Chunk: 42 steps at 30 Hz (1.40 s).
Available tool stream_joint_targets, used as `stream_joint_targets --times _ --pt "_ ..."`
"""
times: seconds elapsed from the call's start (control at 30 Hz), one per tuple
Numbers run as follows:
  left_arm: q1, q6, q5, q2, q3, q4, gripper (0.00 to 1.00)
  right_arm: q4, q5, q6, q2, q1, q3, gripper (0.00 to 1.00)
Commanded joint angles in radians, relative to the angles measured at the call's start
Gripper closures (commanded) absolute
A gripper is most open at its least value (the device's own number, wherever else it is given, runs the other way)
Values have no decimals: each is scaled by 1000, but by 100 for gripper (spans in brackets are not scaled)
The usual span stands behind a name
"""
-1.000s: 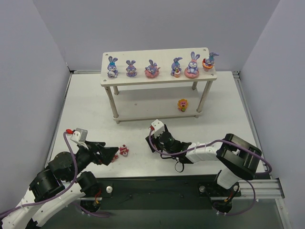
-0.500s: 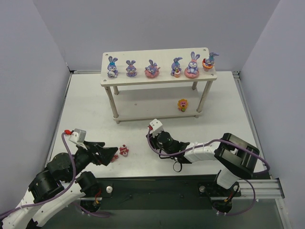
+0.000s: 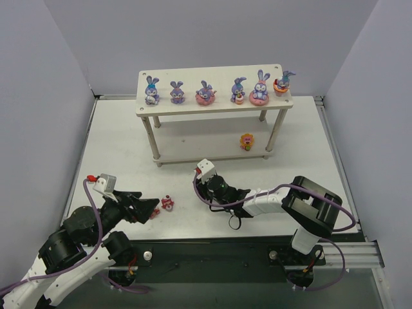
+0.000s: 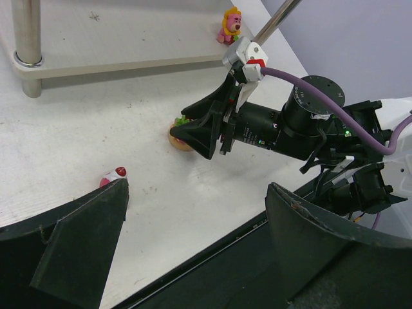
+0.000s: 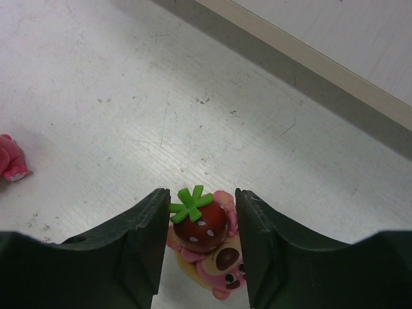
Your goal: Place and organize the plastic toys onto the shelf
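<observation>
Six purple-blue bunnies (image 3: 205, 94) stand in a row on the top board of the pale wooden shelf (image 3: 193, 109). An orange and yellow toy (image 3: 246, 141) stands on the lower board. My right gripper (image 3: 199, 187) lies low on the table in front of the shelf. In the right wrist view its jaws (image 5: 202, 193) are closing around a pink bear toy topped by a red strawberry (image 5: 201, 225). A small pink and red toy (image 3: 167, 204) lies on the table just right of my left gripper (image 3: 152, 209), which is open and empty; the toy sits by its left fingertip (image 4: 119, 187).
The table has grey walls on three sides and a black rail along the near edge (image 3: 212, 251). The shelf's thin legs (image 3: 150, 138) stand on the table. The small pink toy also shows at the left edge of the right wrist view (image 5: 11, 159).
My right gripper has slid a little to the left across the table. The left arm has stayed still.
</observation>
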Motion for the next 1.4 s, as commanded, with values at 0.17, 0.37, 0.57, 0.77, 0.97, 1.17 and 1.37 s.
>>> stream_joint_targets --times 0.17,0.37,0.57,0.77,0.97,1.17,1.37 --pt "0 10 8 -13 6 47 3 -37 39 28 -6 -4 51 91" --pt "0 10 8 -15 7 45 3 -80 74 33 -74 -2 56 100" --pt "0 8 9 -18 6 45 3 -225 124 30 -205 18 117 100" --pt "2 10 12 -21 6 47 3 -313 212 2 -251 6 217 100" --pt "0 10 12 -25 6 51 3 -342 227 30 -165 -86 317 100" --pt "2 11 14 -22 4 50 3 -345 261 99 -98 -161 383 100" --pt "2 14 18 -21 6 52 3 -371 328 153 -41 -197 435 100"
